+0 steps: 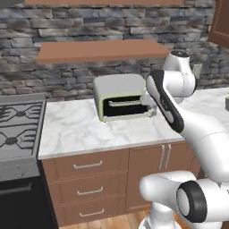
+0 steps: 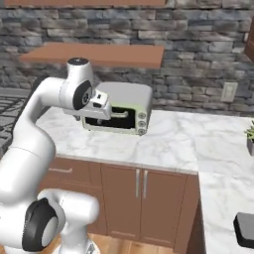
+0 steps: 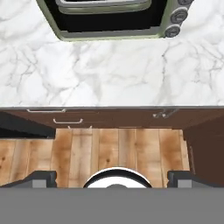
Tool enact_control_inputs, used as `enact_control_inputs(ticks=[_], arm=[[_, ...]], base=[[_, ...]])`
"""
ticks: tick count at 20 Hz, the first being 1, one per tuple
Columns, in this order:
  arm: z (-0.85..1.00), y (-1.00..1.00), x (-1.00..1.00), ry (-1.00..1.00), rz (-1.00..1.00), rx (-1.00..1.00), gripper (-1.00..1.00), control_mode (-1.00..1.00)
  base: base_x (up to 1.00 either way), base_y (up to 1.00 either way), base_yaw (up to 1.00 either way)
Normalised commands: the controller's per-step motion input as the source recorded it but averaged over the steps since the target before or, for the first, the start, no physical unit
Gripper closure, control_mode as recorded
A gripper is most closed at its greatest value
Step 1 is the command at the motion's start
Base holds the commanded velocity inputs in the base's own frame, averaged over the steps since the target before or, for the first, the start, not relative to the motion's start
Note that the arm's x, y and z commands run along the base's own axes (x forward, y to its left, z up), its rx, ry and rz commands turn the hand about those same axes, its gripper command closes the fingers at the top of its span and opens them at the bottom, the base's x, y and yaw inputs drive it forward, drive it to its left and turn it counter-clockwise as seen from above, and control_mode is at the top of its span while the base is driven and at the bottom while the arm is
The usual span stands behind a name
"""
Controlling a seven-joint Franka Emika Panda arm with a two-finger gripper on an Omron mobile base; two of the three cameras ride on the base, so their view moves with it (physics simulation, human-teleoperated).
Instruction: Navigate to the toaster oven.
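The toaster oven point(image 1: 120, 96) stands at the back of the marble counter point(image 1: 76, 129), straight ahead of the base. It has a pale-green casing, a dark glass door and a silver bar handle. From the right base view the toaster oven point(image 2: 126, 104) sits partly behind my raised hand. In the hand view the toaster oven point(image 3: 113, 19) lies along the top edge, with knobs on its right side. My gripper point(image 3: 113, 177) hangs by the toaster oven's front, open, with nothing between its fingertips point(image 3: 41, 177).
A black gas range point(image 1: 18, 129) adjoins the counter on the left. A wooden shelf point(image 1: 98, 50) hangs on the stone wall above the oven. Brown drawers point(image 1: 87, 165) and cabinet doors point(image 2: 141, 183) run below. The counter turns toward me on the right, carrying a dark object point(image 2: 245, 228).
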Motion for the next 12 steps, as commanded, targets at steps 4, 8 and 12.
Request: enact_control_inputs(ticks=[4, 8, 12], arm=[[0.00, 0.00, 0.00, 0.00, 0.00, 0.00, -1.00, 1.00], [0.00, 0.00, 0.00, 0.00, 0.00, 0.00, -1.00, 1.00], [0.00, 0.00, 0.00, 0.00, 0.00, 0.00, -1.00, 1.00]], base=[[0.70, 0.30, -0.05], [0.39, 0.46, -0.04], [0.25, 0.38, -0.03]])
